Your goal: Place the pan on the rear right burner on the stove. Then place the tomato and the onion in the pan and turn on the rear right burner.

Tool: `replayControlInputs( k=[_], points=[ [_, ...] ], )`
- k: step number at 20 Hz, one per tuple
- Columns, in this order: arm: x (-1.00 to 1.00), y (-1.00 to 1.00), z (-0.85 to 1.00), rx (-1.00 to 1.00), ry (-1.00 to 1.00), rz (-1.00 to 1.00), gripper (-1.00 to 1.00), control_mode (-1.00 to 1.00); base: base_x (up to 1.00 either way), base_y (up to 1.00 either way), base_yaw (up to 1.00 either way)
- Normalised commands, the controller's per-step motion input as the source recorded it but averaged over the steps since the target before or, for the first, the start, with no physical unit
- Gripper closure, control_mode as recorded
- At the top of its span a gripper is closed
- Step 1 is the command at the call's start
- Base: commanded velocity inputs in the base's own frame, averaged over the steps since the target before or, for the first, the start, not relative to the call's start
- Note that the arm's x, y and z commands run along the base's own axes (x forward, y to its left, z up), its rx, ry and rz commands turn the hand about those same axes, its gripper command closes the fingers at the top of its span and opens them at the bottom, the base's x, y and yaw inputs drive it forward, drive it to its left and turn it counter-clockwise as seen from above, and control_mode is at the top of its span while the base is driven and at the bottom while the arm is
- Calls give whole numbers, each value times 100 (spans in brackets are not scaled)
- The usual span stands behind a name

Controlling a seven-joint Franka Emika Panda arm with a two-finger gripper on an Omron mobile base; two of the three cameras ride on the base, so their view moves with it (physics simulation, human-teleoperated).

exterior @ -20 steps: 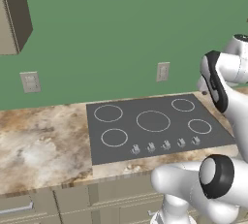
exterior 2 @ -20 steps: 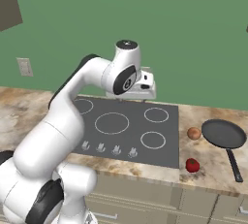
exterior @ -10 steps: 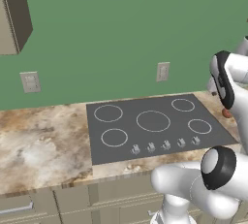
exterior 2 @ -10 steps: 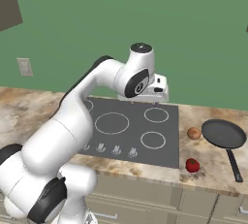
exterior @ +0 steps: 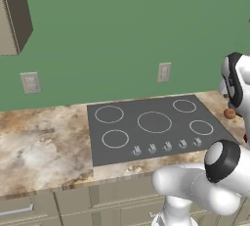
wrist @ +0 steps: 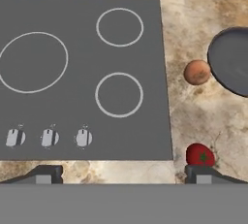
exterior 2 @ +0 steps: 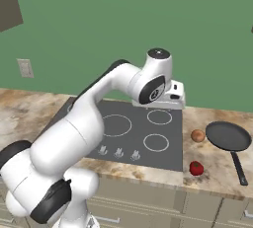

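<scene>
Right base view shows us nothing done yet: our pincer (exterior 2: 174, 104) hangs released above the stove (exterior 2: 123, 138), while pan (exterior 2: 228, 136), onion (exterior 2: 197, 135) and tomato (exterior 2: 196, 168) sit on the counter (exterior 2: 217, 170) to its right.

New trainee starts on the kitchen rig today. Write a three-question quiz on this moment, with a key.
1. True or false: the pan already sits on the rear right burner.
2. Which thing lies nearest the counter's front edge? A. the onion B. the tomato C. the pan
3. Fill in: the gripper is ____ and holds nothing.

Key
1. False. The pan rests on the counter to the right of the stove.
2. B. The tomato lies in front of the onion and the pan.
3. Open. Its fingertips stand wide apart in the hand view.
</scene>
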Motion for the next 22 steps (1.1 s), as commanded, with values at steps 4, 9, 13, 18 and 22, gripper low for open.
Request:
replayControlInputs(
  k=[4, 9, 13, 18, 22],
  points=[
    [-19, -18, -4, 0, -5, -7, -100, -100, 0, 0, 0],
    [-5, -4, -22, 0, -12, -6, -100, -100, 0, 0, 0],
    [-2, -16, -47, -2, -2, -8, -100, -100, 0, 0, 0],
    [0, -32, -37, -6, 0, 0, -100, -100, 0, 0, 0],
    [0, -42, -31, -5, 0, 0, -100, -100, 0, 0, 0]
  ],
)
